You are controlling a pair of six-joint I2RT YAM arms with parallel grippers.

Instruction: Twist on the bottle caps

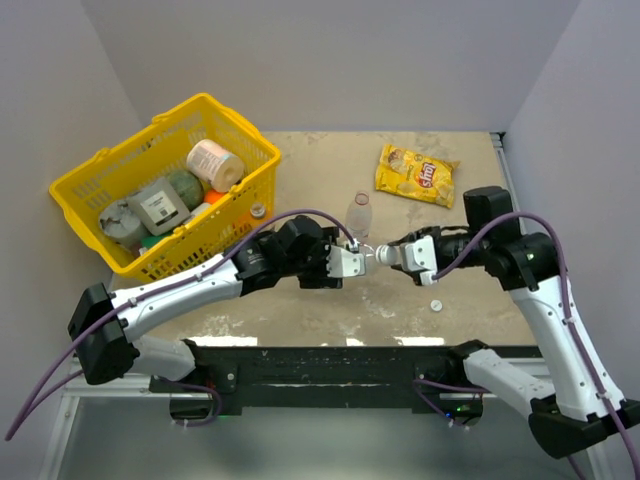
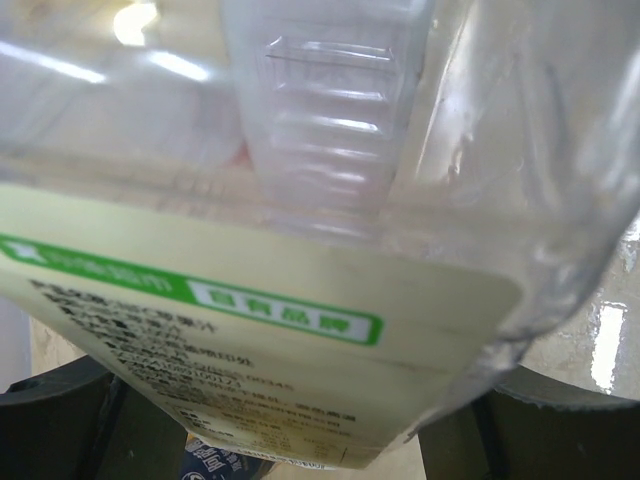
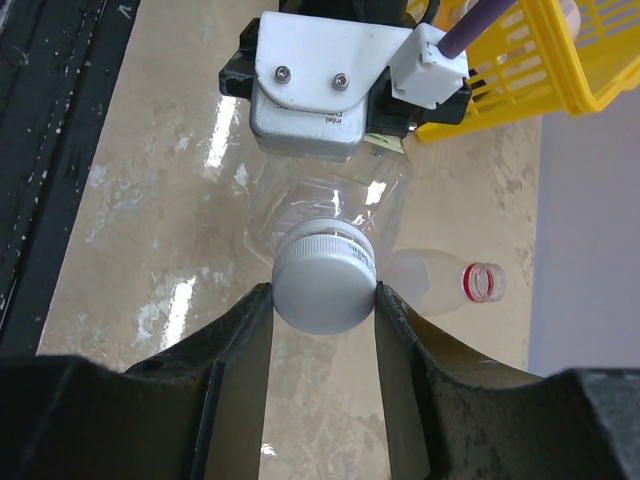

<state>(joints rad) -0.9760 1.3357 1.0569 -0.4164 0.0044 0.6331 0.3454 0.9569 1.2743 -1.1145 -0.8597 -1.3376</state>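
Observation:
My left gripper (image 1: 352, 262) is shut on a clear plastic bottle (image 3: 330, 205) and holds it sideways above the table. Its cream label (image 2: 250, 330) fills the left wrist view. A white cap (image 3: 323, 290) sits on that bottle's neck. My right gripper (image 3: 323, 300) is shut on this cap, one finger touching each side; it meets the left gripper in the top view (image 1: 385, 255). A second, uncapped bottle (image 1: 360, 212) with a red neck ring (image 3: 487, 283) stands just behind. Another white cap (image 1: 437, 304) lies on the table under the right arm. The red cap is not in view.
A yellow basket (image 1: 110, 165) full of groceries stands at the back left. A yellow snack bag (image 1: 418, 173) lies at the back right. A small round thing (image 1: 258, 210) lies by the basket's near corner. The black rail (image 1: 330, 360) runs along the near edge.

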